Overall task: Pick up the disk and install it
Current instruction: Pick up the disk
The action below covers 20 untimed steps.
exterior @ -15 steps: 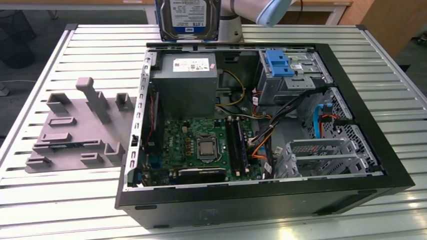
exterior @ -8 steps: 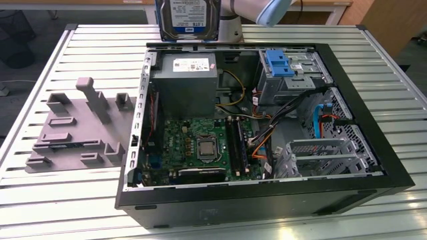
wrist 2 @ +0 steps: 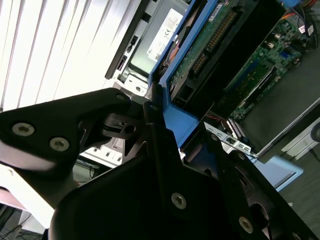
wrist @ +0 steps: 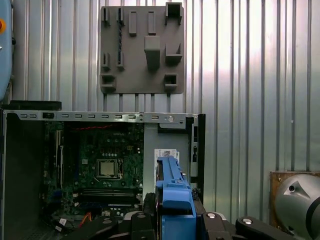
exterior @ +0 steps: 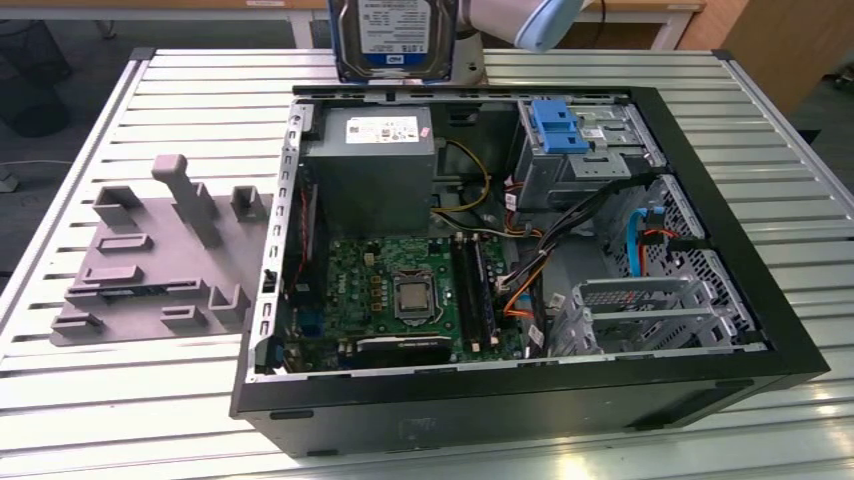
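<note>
exterior view, seen from across the room: the disk (exterior: 391,38) hangs upright in the air over the far rim of an open computer case (exterior: 747,330). it is a flat silver metal slab. a white and blue label faces this way, and blue plastic rails run down its sides. a pale blue and white arm (exterior: 534,20) reaches in beside it on the exterior view's right.

in the second wrist view the gripper (wrist 2: 167,115) is closed onto the disk (wrist 2: 197,55). its black fingers (wrist 2: 156,137) press against a blue rail. the green circuit board on the disk's underside shows above them. in the first wrist view the disk (wrist: 172,192) is seen edge-on as a blue strip rising from the gripper (wrist: 172,222), above the open case (wrist: 100,117).

the case lies on its side with the panel off. inside are a green main board (exterior: 387,290), a large grey box (exterior: 370,170) with a white sticker, an upright blue bracket (exterior: 558,125) and loose cables. it rests on a table (exterior: 120,400) of pale metal slats with dark gaps between them. a grey moulded tray (exterior: 154,255) with raised blocks and slots lies on the slats just beside the case, on the exterior view's left. light-wood furniture (exterior: 641,10) stands beyond the table, and a grey floor (exterior: 47,150) shows past the table's edge.
</note>
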### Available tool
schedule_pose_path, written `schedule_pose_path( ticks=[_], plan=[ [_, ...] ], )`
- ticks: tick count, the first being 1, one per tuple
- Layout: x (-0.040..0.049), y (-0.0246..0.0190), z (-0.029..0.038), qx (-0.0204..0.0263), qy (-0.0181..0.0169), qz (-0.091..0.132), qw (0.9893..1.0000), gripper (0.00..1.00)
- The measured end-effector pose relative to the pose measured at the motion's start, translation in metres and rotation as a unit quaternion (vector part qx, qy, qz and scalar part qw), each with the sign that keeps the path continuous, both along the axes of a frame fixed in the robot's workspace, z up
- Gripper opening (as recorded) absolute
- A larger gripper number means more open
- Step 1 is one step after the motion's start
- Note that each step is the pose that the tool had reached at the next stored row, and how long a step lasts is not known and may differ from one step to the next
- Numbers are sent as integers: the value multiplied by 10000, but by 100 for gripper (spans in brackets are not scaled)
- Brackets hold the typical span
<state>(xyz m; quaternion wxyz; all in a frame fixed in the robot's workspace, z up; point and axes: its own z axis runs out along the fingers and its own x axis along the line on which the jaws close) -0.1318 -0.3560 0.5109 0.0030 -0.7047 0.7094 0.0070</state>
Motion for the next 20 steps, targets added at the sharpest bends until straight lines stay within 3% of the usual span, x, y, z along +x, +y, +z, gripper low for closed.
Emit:
schedule_pose_path(
  ticks=[3,20],
  plan=[
    [109,0,0,0,0,-1,10000,36],
    [516,0,0,0,0,0,10000,36]
  ],
)
